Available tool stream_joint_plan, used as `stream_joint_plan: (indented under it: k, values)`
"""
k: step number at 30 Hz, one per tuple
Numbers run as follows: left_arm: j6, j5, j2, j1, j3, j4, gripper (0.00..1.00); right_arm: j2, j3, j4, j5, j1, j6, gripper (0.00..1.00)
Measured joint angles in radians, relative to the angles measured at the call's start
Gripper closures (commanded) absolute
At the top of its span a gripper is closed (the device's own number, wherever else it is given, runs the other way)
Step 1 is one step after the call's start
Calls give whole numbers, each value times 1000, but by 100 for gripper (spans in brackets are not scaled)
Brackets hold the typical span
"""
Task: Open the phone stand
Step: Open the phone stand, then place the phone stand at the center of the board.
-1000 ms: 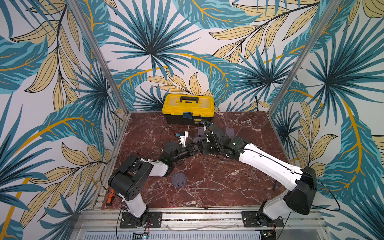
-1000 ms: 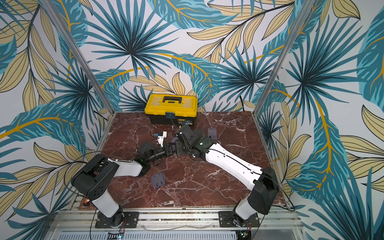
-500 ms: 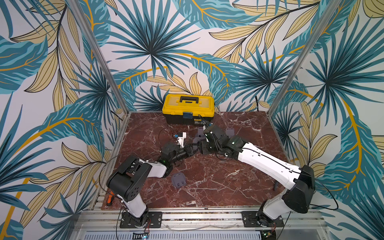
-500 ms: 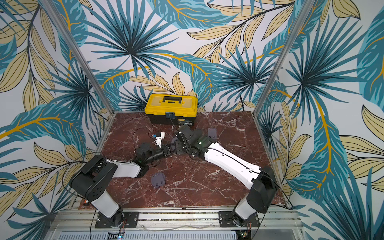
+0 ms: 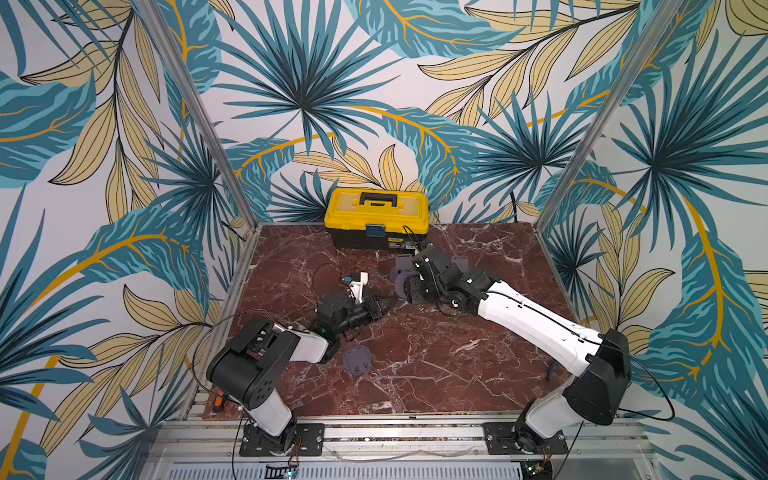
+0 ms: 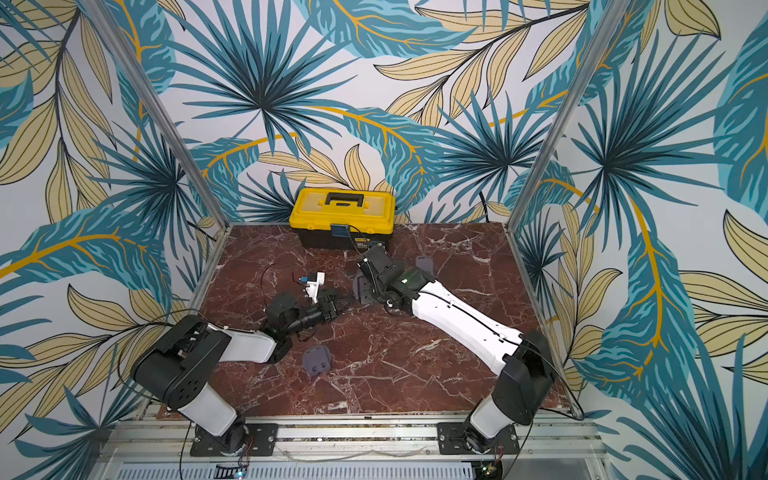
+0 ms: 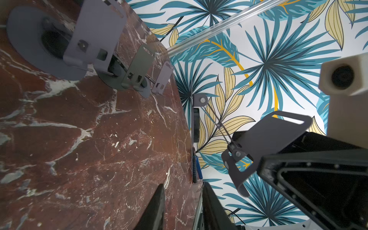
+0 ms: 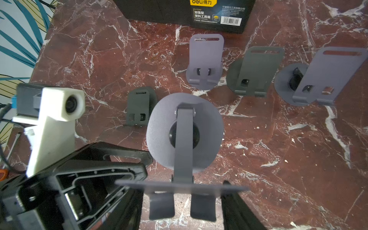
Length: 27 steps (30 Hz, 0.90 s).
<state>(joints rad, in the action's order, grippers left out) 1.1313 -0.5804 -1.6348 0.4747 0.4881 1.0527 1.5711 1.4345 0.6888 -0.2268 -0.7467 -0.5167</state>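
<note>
In both top views your right gripper (image 5: pixel 409 286) sits mid-table in front of the yellow toolbox (image 5: pixel 376 216). It carries the grey phone stand (image 5: pixel 400 283) at its tip, and the left gripper (image 5: pixel 383 305) points at it from just beside. A folded stand (image 5: pixel 357 361) lies apart, near the left arm. In the left wrist view the left jaws are spread, with only the marble table (image 7: pixel 89 139) between them. The phone stand hangs clear of the table off to one side, its back plate clamped in the right gripper. In the right wrist view the right jaws are pressed onto that thin plate. The hinge arm and round base jut out over the table toward a row of open stands (image 8: pixel 256 69). Your main risk is leverage: the hold is on a flat, slim plate. If the left fingers push the arm or base off-axis, or the hinge proves stiff, the plate could twist or slip out. A drop from here would likely knock over the open stands. The two grippers are also close enough to clash if you close in carelessly.
</note>
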Motion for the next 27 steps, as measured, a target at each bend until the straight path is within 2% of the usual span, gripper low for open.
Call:
stream_joint_plan:
  k: [10, 17, 27]
  values:
    - [0, 0, 10, -11, -4, 1, 67, -82, -29, 36, -43, 97, 28, 55]
    - [3, -1, 10, -13, -3, 1, 67, -166, -92, 63, -87, 236, 73, 55]
    - [-6, -4, 20, -15, 34, -49, 67, -178, -169, 64, -131, 438, 161, 56]
